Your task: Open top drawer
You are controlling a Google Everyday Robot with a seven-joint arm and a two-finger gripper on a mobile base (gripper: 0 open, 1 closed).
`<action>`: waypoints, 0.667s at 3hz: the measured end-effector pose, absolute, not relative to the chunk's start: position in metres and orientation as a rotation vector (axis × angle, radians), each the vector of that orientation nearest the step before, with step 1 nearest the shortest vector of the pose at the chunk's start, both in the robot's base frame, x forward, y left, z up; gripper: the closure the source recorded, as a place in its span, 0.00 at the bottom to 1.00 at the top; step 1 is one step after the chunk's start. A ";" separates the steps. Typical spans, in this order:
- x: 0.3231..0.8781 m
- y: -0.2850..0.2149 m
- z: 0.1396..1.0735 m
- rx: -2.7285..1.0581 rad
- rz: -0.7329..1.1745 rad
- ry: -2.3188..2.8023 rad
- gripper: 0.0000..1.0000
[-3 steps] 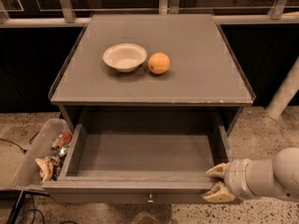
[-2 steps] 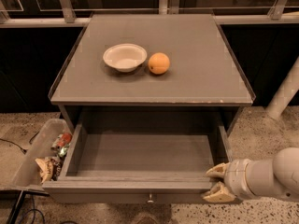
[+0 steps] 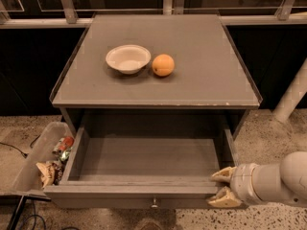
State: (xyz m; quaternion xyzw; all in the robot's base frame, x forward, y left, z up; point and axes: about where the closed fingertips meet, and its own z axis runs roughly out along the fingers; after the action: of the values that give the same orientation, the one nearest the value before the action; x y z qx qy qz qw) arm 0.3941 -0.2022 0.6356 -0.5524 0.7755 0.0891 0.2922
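Note:
The top drawer [image 3: 148, 157] stands pulled far out of the grey cabinet, its plain grey box interior empty. Its front panel faces down at the bottom of the view, with the small round metal knob [image 3: 154, 204] at centre. My gripper [image 3: 221, 188] reaches in from the lower right on a white arm. Its two tan fingers [image 3: 223, 175] sit at the drawer's front right corner, one above and one below the front rim, spread apart with nothing held.
A white bowl [image 3: 127, 58] and an orange [image 3: 163, 64] sit on the cabinet top [image 3: 201, 71]. A grey bin [image 3: 33, 163] with snack packets hangs at the cabinet's left side. A white post [image 3: 292, 95] stands at right. Cables lie on the floor at lower left.

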 end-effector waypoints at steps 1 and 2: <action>0.394 -0.202 0.636 -1.472 0.238 2.067 0.11; 0.394 -0.202 0.636 -1.472 0.238 2.067 0.00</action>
State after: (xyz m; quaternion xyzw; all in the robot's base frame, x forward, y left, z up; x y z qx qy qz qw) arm 0.3941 -0.2022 0.6356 -0.5525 0.7755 0.0891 0.2922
